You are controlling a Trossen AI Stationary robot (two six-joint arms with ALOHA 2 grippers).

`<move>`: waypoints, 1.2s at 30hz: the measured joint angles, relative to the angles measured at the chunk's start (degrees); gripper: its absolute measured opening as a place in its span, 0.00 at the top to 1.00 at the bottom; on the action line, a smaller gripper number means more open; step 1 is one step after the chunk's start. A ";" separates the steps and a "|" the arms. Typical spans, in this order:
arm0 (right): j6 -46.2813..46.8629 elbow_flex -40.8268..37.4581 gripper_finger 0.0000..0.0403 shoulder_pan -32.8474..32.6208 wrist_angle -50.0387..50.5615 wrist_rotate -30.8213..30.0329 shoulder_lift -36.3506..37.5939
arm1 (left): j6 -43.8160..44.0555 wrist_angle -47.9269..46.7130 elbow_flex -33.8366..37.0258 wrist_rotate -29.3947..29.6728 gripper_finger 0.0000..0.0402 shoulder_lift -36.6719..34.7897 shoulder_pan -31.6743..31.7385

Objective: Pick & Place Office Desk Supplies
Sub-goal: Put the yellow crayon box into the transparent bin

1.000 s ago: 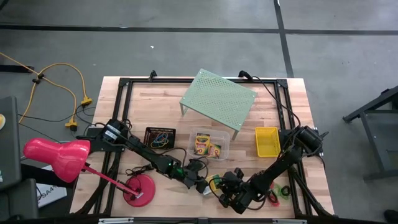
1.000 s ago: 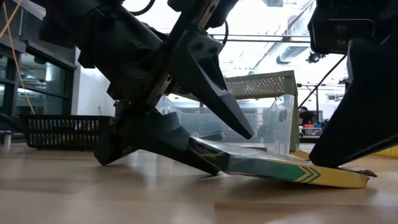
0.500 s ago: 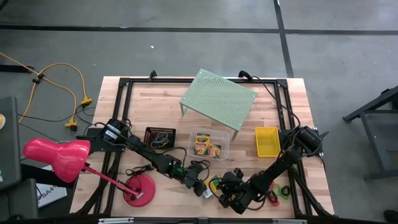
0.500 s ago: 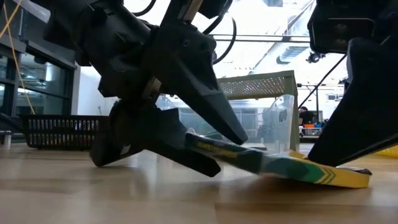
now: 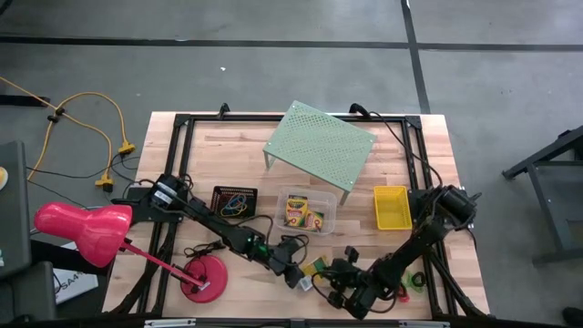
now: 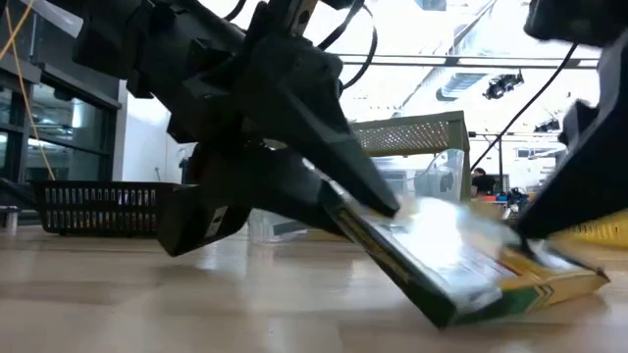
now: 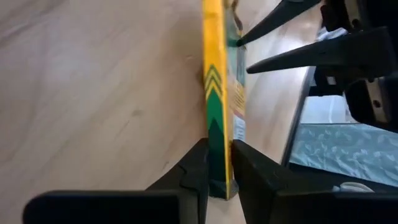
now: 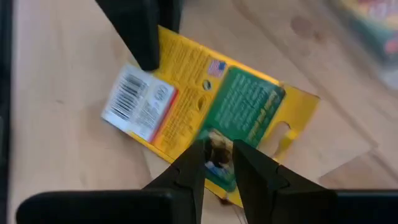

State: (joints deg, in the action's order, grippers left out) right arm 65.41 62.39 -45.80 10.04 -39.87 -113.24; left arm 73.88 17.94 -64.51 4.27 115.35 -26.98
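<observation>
A green-and-yellow card box [image 5: 318, 267] stands tilted near the table's front edge, between my two grippers. My left gripper [image 5: 303, 274] comes from the table's left and is shut on the box's left end. My right gripper [image 5: 333, 275] comes from the right and is nearly shut, its fingertips at the box's face. In the low view the box [image 6: 461, 279] shows its printed face, slanting down to the wood. The clear tub [image 5: 306, 211] behind holds more such boxes. My left gripper pinches the box's end [image 7: 217, 168] between its two fingers, one on each flat face. The fingers slant down from the table's left and lie along the box. The box stands tipped up, its lower long edge [image 6: 510, 304] on the table. My right gripper has the box's green end [image 8: 217, 154] in front of its two fingertips, not between them. The fingers slant down from the table's right. That end sits low, near the wood.
A black mesh tray [image 5: 234, 201] with rubber bands sits left of the tub, a yellow basket [image 5: 391, 207] to its right. A pale green shelf [image 5: 319, 143] stands at the back. The pink lamp's base [image 5: 204, 278] is at the front left. Small rings [image 5: 414, 278] lie at the front right.
My left gripper has shut on the box's left end and rolled a little. The box, which lay nearly flat with that end raised, has tipped up onto its long edge and shows its face. My right gripper has rolled with it.
</observation>
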 joint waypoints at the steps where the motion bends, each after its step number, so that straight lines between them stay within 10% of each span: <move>1: -0.65 0.00 0.82 -0.30 -0.02 -0.65 0.61 | -0.23 0.60 0.00 0.05 0.85 0.00 -0.01; 36: -18.71 0.33 0.82 -5.63 -14.33 0.96 7.22 | -12.81 8.44 -0.02 -7.12 0.94 -1.65 1.74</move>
State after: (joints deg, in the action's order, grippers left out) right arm 46.71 62.72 -51.43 -4.29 -38.91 -106.02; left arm 61.07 26.38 -64.53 -2.85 113.70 -25.24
